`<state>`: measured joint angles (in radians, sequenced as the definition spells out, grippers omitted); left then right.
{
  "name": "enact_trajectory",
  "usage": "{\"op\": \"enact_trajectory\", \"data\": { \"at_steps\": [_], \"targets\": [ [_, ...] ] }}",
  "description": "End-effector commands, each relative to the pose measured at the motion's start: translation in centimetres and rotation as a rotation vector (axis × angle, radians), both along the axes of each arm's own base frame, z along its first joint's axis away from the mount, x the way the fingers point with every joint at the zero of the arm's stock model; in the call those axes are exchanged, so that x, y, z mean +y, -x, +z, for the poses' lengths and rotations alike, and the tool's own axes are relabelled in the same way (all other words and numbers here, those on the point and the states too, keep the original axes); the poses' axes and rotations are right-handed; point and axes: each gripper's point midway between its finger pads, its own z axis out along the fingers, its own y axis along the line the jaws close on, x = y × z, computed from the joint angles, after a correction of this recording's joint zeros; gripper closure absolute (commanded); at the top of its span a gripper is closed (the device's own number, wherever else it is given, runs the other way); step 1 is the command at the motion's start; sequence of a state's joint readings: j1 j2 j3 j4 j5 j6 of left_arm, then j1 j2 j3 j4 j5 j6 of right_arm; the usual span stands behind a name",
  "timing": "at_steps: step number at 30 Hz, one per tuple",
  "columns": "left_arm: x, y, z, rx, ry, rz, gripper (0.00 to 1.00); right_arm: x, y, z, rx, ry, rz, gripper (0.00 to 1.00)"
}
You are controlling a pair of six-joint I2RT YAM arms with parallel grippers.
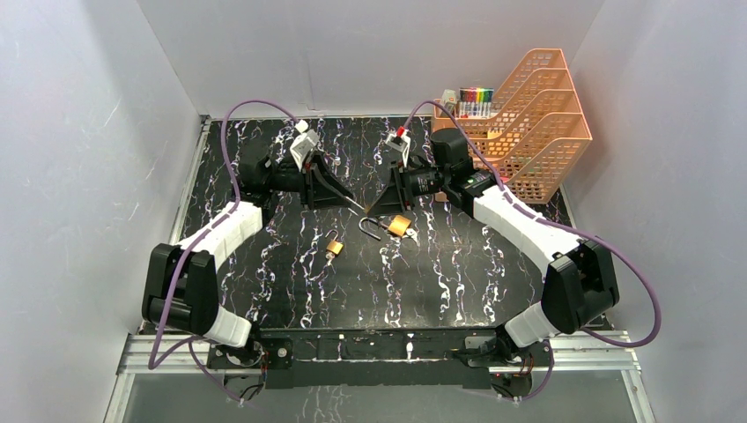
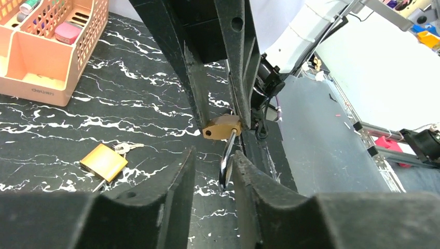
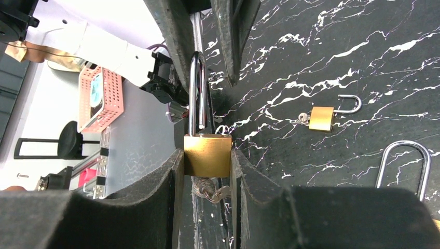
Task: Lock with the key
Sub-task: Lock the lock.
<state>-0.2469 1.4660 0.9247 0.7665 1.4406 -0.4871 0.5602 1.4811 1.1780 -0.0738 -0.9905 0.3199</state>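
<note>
Slippage looms: right jaws clench the padlock (image 3: 207, 154) body, left jaws flank its shackle (image 3: 196, 88), bite unclear, so an uneven squeeze could twist it loose.

The top camera looks down from behind the near edge of the surface (image 1: 291, 291), taking it all in. The left wrist camera sits close behind its fingers (image 2: 150, 207), facing the right edge. The right one (rolled sideways) faces the left edge. Both frame one padlock (image 2: 222, 127) (image 3: 207, 154).
</note>
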Motion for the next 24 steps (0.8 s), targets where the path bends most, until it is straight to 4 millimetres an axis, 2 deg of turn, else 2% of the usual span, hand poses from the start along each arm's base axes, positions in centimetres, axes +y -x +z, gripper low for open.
{"op": "enact_trajectory", "data": {
  "at_steps": [1, 5, 9, 10, 12, 13, 18, 20, 24],
  "targets": [
    [-0.1, 0.7, 1.1, -0.068, 0.009, -0.069, 0.99, 0.3, -0.3, 3.4, -0.089, -0.062, 0.012, 0.77],
    [-0.2, 0.7, 1.0, -0.074, 0.011, -0.06, 1.0, 0.1, -0.4, 3.7, -0.1, -0.061, 0.009, 0.71],
    [-0.3, 0.4, 1.5, -0.103, 0.021, -0.028, 1.0, -0.4, -1.1, 4.4, -0.114, -0.059, -0.018, 0.52],
    [-0.4, 0.3, 1.8, -0.111, 0.025, -0.016, 1.0, -0.5, -1.3, 4.7, -0.122, -0.057, -0.024, 0.41],
    [-0.4, -0.1, 2.7, -0.139, 0.041, 0.026, 1.0, -0.8, -1.8, 5.2, -0.153, -0.043, -0.048, 0.07],
    [-0.4, -0.3, 3.2, -0.159, 0.053, 0.052, 1.0, -1.0, -2.1, 5.5, -0.189, -0.038, -0.064, 0.02],
    [-0.3, -0.9, 6.6, -0.25, 0.154, 0.203, 1.0, -2.8, -3.4, 8.3, -0.469, -0.097, -0.251, 0.02],
    [0.0, -1.1, 7.9, -0.28, 0.198, 0.252, 1.0, -3.8, -2.6, 10.0, -0.621, -0.217, -0.317, 0.01],
    [0.4, -0.5, 10.5, -0.323, 0.296, 0.302, 1.0, -5.4, -0.3, 11.5, -0.819, -0.419, -0.372, 0.01]
  ]
}}
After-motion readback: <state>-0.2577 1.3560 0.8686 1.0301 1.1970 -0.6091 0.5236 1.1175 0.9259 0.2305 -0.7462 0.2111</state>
